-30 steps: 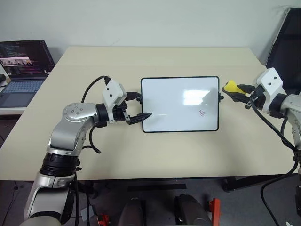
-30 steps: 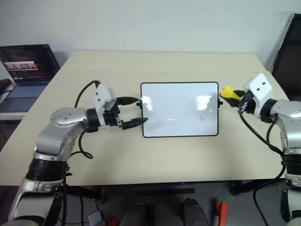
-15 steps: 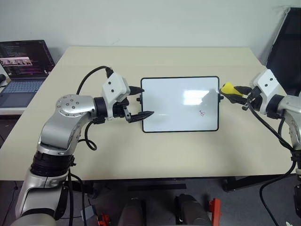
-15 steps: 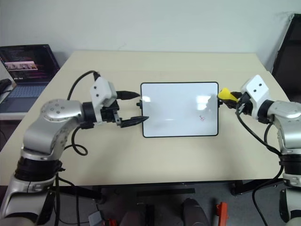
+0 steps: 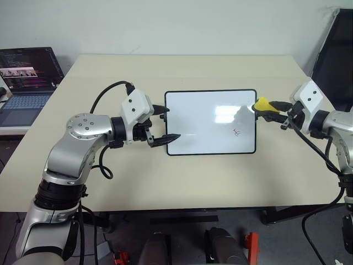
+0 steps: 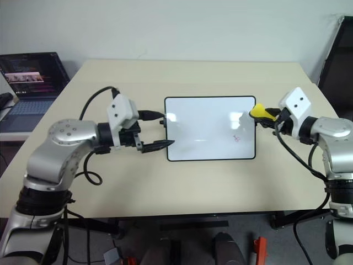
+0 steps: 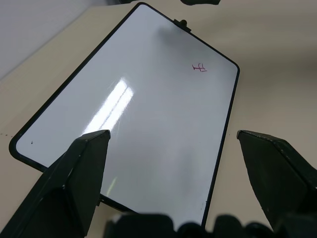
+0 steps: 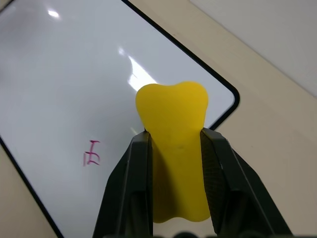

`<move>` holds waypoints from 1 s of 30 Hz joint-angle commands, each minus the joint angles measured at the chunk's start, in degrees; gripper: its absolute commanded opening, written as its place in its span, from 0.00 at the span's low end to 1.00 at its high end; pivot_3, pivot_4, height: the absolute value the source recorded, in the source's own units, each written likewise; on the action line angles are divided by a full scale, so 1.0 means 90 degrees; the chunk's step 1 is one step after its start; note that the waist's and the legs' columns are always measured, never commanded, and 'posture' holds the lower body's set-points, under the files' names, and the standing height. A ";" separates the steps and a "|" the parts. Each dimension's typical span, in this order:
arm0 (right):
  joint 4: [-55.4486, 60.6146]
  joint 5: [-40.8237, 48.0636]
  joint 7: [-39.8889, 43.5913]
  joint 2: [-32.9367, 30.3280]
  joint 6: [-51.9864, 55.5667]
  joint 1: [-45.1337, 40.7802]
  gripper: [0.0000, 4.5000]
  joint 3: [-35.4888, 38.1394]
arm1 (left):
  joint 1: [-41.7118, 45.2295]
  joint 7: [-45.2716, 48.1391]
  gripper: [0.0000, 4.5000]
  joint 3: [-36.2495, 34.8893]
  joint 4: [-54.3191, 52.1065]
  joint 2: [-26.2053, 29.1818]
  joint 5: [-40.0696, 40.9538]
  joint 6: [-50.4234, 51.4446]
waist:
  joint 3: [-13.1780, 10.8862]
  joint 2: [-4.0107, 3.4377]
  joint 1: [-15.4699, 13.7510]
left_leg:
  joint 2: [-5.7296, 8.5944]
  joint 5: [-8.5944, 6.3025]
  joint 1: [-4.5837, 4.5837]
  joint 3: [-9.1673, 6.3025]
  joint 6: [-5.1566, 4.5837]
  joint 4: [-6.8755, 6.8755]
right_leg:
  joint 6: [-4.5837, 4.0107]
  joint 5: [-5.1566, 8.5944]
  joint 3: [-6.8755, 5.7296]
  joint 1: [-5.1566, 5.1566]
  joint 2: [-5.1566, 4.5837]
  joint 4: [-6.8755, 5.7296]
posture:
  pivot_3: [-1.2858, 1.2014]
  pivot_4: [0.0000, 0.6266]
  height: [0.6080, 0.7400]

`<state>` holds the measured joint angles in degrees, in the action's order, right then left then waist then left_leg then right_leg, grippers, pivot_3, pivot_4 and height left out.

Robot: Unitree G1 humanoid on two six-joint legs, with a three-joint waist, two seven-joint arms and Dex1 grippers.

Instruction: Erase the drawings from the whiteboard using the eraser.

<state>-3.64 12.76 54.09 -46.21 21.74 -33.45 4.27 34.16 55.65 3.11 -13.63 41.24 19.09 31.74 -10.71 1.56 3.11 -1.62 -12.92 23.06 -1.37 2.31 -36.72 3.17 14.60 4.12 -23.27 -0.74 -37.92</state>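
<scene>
A: Board position?

B: The whiteboard (image 5: 211, 122) lies flat near the middle of the beige table (image 5: 165, 182), long side across. Thin dark frame, a small black knob (image 5: 163, 116) on its left short side.

A: Marks on it?

B: One small group of red drawings (image 5: 236, 132), in the right part of the board, below the middle. The rest of the white surface shows only glare. In the right wrist view the same mark (image 8: 92, 152) sits on the board beside the gripper's fingers.

A: Eraser?

B: The eraser (image 5: 262, 105), yellow, is pinched between the two black fingers of the right gripper (image 5: 271, 107). It hangs at the board's right edge, near the upper right corner, above and apart from the red mark. I can't say whether it touches the board. In the right wrist view the eraser (image 8: 174, 148) pokes out past the fingertips.

A: Left side?

B: The left gripper (image 5: 164, 123) stands with fingers spread, at the board's left short edge. The lower finger (image 5: 165, 138) reaches over the frame near the lower left corner; the upper one is at the knob. Contact is not clear.

A: Anything else?

B: An open laptop (image 5: 25, 77) to the far left, screen lit.
</scene>
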 commanded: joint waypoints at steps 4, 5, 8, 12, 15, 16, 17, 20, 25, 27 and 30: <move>-0.0063 -0.0401 -0.0377 0.0622 -0.0593 -0.0179 0.22 -0.0534 | 0.0055 -0.0003 1.00 -0.0158 -0.0047 0.0020 0.0070 -0.0225 | 0.0000 0.0000 0.0019 | 0.0000 0.0000 -0.0002 0.0001 0.0000 -0.0005 | 0.0001 0.0000 0.0002 0.0000 0.0001 -0.0006 | 0.52 0.24 1.00; -0.0196 -0.0582 -0.0400 0.0650 -0.0778 -0.0147 0.22 -0.0675 | 0.0046 0.0003 1.00 -0.0148 -0.0049 0.0018 0.0077 -0.0230 | 0.0000 0.0000 0.0013 | 0.0000 0.0000 -0.0002 0.0001 0.0000 -0.0005 | 0.0001 0.0000 0.0001 0.0000 0.0001 -0.0007 | 0.52 0.24 1.00; -0.0712 -0.0975 -0.0441 0.0727 -0.1238 -0.0080 0.22 -0.1003 | 0.0057 0.0009 1.00 -0.0125 -0.0023 0.0011 0.0067 -0.0245 | 0.0000 0.0000 -0.0006 | 0.0001 0.0000 0.0000 0.0001 0.0000 -0.0006 | 0.0000 0.0000 0.0001 0.0000 0.0000 -0.0004 | 0.52 0.24 1.00; -0.1683 -0.1404 -0.0683 0.0894 -0.1825 -0.0240 0.22 -0.1228 | 0.0073 0.0023 1.00 -0.0115 -0.0012 0.0017 0.0068 -0.0245 | 0.0000 0.0000 -0.0019 | 0.0001 0.0000 0.0000 0.0001 0.0000 -0.0007 | -0.0006 -0.0004 0.0000 0.0001 0.0000 -0.0003 | 0.52 0.24 1.00; -0.2269 -0.1801 -0.0846 0.0875 -0.2226 -0.0330 0.22 -0.1439 | 0.0060 0.0026 1.00 -0.0127 -0.0037 0.0031 0.0076 -0.0232 | 0.0001 0.0001 0.0028 | 0.0001 0.0000 -0.0008 0.0003 0.0000 -0.0015 | 0.0001 -0.0004 0.0002 0.0008 0.0000 -0.0007 | 0.52 0.24 1.00; -0.2474 -0.1974 -0.0974 0.0864 -0.2329 -0.0375 0.22 -0.1524 | 0.0045 0.0026 1.00 -0.0142 -0.0055 0.0043 0.0084 -0.0220 | 0.0001 0.0002 0.0033 | 0.0001 0.0000 -0.0015 0.0003 0.0000 -0.0016 | 0.0006 -0.0004 0.0002 0.0014 0.0000 -0.0008 | 0.52 0.24 1.00; -0.2636 -0.2114 -0.1076 0.0859 -0.2415 -0.0411 0.22 -0.1591 | 0.0029 0.0026 1.00 -0.0153 -0.0072 0.0057 0.0088 -0.0211 | 0.0002 0.0003 0.0034 | 0.0000 0.0001 -0.0019 0.0003 0.0000 -0.0021 | 0.0009 -0.0011 0.0003 0.0017 0.0001 -0.0011 | 0.52 0.24 1.00; -0.2867 -0.2303 -0.1237 0.0871 -0.2552 -0.0451 0.22 -0.1692 | 0.0017 0.0019 1.00 -0.0163 -0.0085 0.0068 0.0090 -0.0202 | 0.0007 0.0011 0.0032 | 0.0000 0.0013 -0.0035 0.0002 -0.0011 -0.0033 | -0.0003 -0.0030 0.0005 0.0040 0.0002 -0.0004 | 0.52 0.24 1.00; -0.2857 -0.2395 -0.1076 0.0849 -0.2630 -0.0324 0.22 -0.1873 | 0.0047 0.0010 1.00 -0.0151 -0.0068 0.0054 0.0091 -0.0201 | 0.0012 0.0025 0.0022 | 0.0005 0.0024 -0.0136 0.0000 -0.0023 -0.0040 | -0.0020 -0.0030 0.0008 0.0145 -0.0008 0.0023 | 0.52 0.24 1.00; -0.2571 -0.2307 -0.0759 0.0846 -0.2534 -0.0142 0.22 -0.1971 | 0.0072 0.0011 1.00 -0.0136 -0.0047 0.0041 0.0086 -0.0209 | 0.0020 0.0037 0.0018 | 0.0006 0.0025 -0.0143 -0.0002 -0.0024 -0.0039 | -0.0020 -0.0030 0.0007 0.0140 -0.0013 0.0029 | 0.52 0.24 1.00; -0.2041 -0.2198 -0.0227 0.0789 -0.2272 0.0265 0.22 -0.2125 | 0.0101 0.0011 1.00 -0.0120 -0.0025 0.0021 0.0082 -0.0221 | 0.0031 0.0055 0.0018 | 0.0004 0.0024 -0.0141 -0.0001 -0.0023 -0.0030 | -0.0023 -0.0027 0.0005 0.0156 -0.0013 0.0029 | 0.52 0.24 1.00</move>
<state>-21.83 -5.90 48.77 -38.41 -2.27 -33.82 -12.07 34.05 55.74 3.06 -12.89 41.23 19.22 30.59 -10.43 2.05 3.27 -1.59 -12.71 21.80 -1.37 2.12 -36.94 2.92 14.39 4.15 -21.87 -0.86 -37.66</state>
